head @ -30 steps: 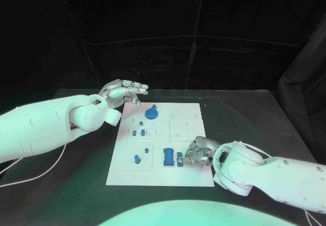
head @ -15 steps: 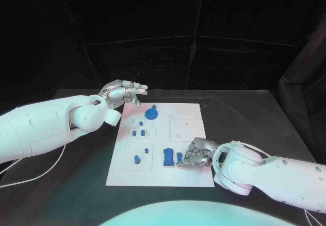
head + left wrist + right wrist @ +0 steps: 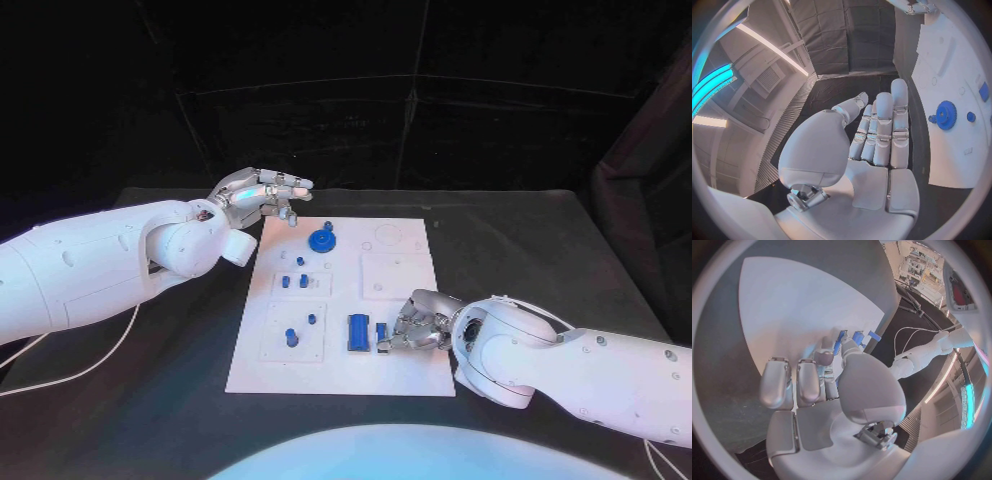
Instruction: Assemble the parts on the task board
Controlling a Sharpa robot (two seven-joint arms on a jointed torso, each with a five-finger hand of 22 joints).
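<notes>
Right silver hand (image 3: 415,325) pinching a small blue block (image 3: 382,332) beside the long blue bar (image 3: 356,332) near the white task board's (image 3: 404,380) front edge; advisable to lower squarely, unhurried; left silver hand (image 3: 264,194) empty, fingers loosely extended.

No text, label, brand, number or sign can be read in any of the views. The task board (image 3: 397,290) bears only faint raised outlines and recesses, with no lettering that can be made out, and the blue parts (image 3: 356,332) on it are plain. The white arms and the black desk (image 3: 577,260) carry no legible markings either.
</notes>
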